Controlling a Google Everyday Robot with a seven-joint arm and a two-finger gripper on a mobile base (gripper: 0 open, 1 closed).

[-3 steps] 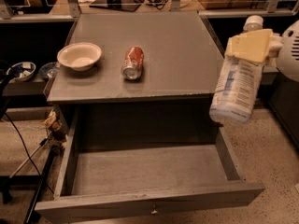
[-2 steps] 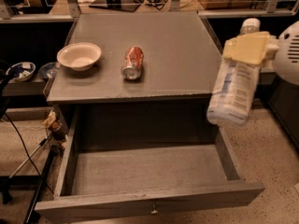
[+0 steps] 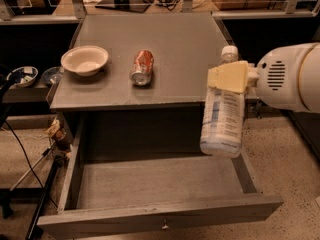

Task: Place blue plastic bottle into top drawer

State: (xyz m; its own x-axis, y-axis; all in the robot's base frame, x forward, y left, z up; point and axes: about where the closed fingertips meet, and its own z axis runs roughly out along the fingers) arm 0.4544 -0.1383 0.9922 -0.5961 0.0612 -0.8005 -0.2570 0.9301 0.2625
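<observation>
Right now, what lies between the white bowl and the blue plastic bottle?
In the camera view, only the red soda can, on its side. The gripper holds the bottle over the open top drawer's right side.

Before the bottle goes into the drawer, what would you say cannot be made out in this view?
- Camera view: the gripper, at right, clamps the blue plastic bottle; its far finger is hidden behind the bottle.
- The label print: too blurred to read.
- The top drawer, right rear corner: covered by the bottle.
- The arm: cut off by the right edge.
</observation>
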